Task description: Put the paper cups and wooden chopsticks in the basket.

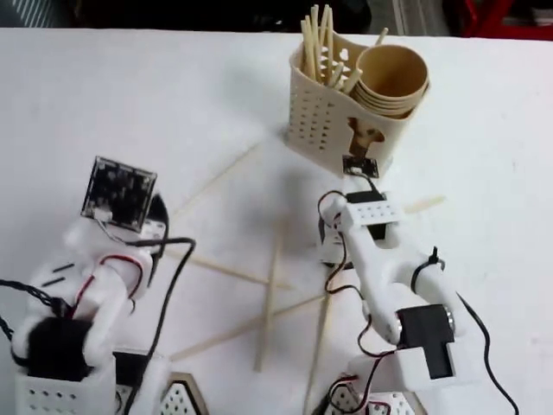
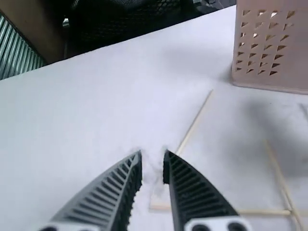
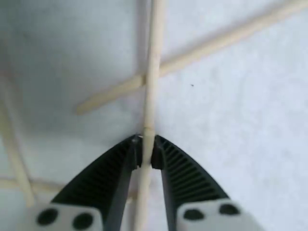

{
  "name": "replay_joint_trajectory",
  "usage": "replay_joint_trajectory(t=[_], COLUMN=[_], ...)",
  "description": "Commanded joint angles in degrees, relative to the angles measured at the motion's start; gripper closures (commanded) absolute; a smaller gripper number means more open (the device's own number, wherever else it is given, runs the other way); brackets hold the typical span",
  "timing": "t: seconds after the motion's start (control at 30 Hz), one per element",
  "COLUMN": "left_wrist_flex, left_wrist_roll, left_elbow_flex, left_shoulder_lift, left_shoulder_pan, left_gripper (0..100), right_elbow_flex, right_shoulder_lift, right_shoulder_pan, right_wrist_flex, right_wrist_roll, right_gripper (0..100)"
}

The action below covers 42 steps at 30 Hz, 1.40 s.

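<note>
A cream perforated basket (image 1: pixel 333 121) stands at the back of the table, holding stacked paper cups (image 1: pixel 393 79) and several upright chopsticks (image 1: pixel 318 43). More wooden chopsticks (image 1: pixel 270 290) lie crossed on the white table between the arms. My right gripper (image 3: pixel 147 144) is shut on one chopstick (image 3: pixel 153 72), which lies across another (image 3: pixel 202 50). From above, the right gripper (image 1: pixel 328 251) sits low in front of the basket. My left gripper (image 2: pixel 152 156) is slightly open with nothing between its fingers, its tips at the near end of a diagonal chopstick (image 2: pixel 195 122).
The basket's wall (image 2: pixel 269 48) stands off to one side ahead of the left gripper. A wooden chopstick (image 1: pixel 423 205) lies beside the right arm. Both arm bases and cables fill the front edge. Open table stretches to the back left.
</note>
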State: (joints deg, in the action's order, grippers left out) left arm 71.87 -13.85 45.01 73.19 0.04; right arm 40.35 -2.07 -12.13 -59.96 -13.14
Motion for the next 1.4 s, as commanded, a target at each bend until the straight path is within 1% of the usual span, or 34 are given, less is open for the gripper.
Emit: replay_joint_trajectory(t=[0.0,0.37,0.47,0.6,0.73,0.9,1.1,1.2,1.3,1.37], left_wrist_flex=[-3.9,-9.8,-11.7,-14.1,-15.9,-15.8,-15.8,-16.5,-16.8,-16.8], left_wrist_roll=[-0.4,-0.5,-0.5,-0.5,-0.5,-0.6,-0.6,-1.2,-3.8,-3.7], left_elbow_flex=[8.2,22.9,25.9,29.6,32.7,34.1,34.6,35.6,35.8,35.8], left_shoulder_lift=[5.2,6.1,6.1,6.1,6.1,6.1,6.1,6.1,6.1,6.1], left_shoulder_pan=[-2.1,-2.5,-2.5,-2.5,-2.5,-2.5,-2.5,-2.5,-4.1,-5.3], left_gripper=[91,91,91,91,91,91,91,91,91,91], right_elbow_flex=[-1.8,-1.9,-3.0,-6.9,-16.0,-31.3,-48.4,-58.0,-67.2,-72.9], right_shoulder_lift=[-4.9,-24.4,-30.6,-37.1,-40.0,-38.5,-31.0,-25.1,-18.9,-14.8], right_shoulder_pan=[0.3,-0.1,-0.1,-0.2,-0.2,-0.2,-0.2,0.1,0.3,0.3], right_wrist_flex=[-1.1,-9.5,-9.5,-10.1,-13.8,-18.0,-17.8,-15.4,-11.5,-8.8], right_wrist_roll=[-0.2,-0.1,2.6,4.1,4.2,4.2,4.2,4.2,4.7,7.4], right_gripper=[98.0,98.1,98.1,98.1,98.1,98.1,98.1,98.1,98.1,98.1])
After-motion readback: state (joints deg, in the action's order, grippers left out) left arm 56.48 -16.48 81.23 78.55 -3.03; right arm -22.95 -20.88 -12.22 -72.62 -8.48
